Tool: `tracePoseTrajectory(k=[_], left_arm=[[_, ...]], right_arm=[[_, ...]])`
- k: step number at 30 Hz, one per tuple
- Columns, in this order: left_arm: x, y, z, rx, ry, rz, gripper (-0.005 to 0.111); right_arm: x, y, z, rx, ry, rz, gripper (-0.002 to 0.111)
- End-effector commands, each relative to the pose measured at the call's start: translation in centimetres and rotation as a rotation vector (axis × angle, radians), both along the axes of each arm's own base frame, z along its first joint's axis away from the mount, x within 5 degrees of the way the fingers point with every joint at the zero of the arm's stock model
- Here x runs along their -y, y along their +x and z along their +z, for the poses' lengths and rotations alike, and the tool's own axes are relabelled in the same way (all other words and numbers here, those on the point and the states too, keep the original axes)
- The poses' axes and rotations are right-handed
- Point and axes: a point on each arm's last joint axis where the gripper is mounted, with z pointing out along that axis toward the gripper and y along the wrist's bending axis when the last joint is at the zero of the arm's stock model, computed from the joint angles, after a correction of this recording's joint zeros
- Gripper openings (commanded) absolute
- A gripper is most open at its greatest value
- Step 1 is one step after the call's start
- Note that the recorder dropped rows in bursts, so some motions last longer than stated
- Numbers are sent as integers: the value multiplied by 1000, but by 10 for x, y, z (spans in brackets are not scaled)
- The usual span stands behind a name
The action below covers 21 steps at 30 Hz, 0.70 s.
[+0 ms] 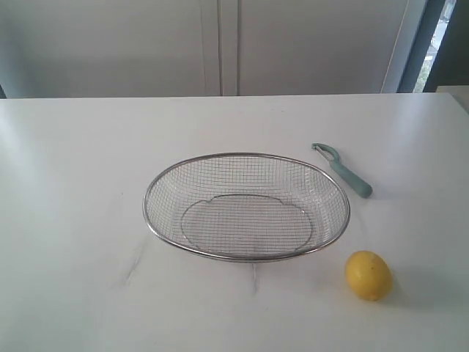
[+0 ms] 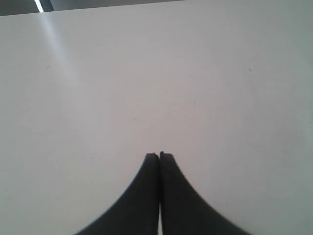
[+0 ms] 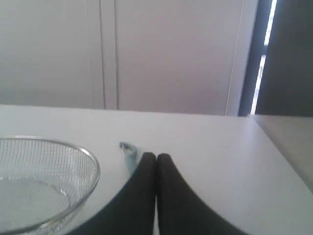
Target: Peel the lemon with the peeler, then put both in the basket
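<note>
The right gripper, clenched on nothing, has the peeler lying on the table just ahead of its fingertips, the handle running back toward them and the curved blade head farthest off, so its long axis roughly follows the reach. The left gripper, also clenched empty, faces only tabletop, so the right arm looks nearer. The peeler is slim and pale teal with a metal head; the smooth yellow lemon sits near the basket, unseen by either wrist camera.
</note>
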Motion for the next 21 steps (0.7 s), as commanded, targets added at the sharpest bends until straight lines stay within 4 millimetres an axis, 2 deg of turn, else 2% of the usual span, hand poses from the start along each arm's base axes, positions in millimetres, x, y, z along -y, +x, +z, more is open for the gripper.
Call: tracePoseTrajectory(k=[1, 13, 21], left_arm=[[0, 0, -1, 0, 0, 1, 0], [0, 0, -1, 0, 0, 1, 0], [0, 0, -1, 0, 0, 1, 0]], right_arm=[[0, -1, 11, 135, 0, 4, 0], [0, -1, 12, 154, 3, 4, 0], [-1, -4, 23, 273, 12, 8, 0]])
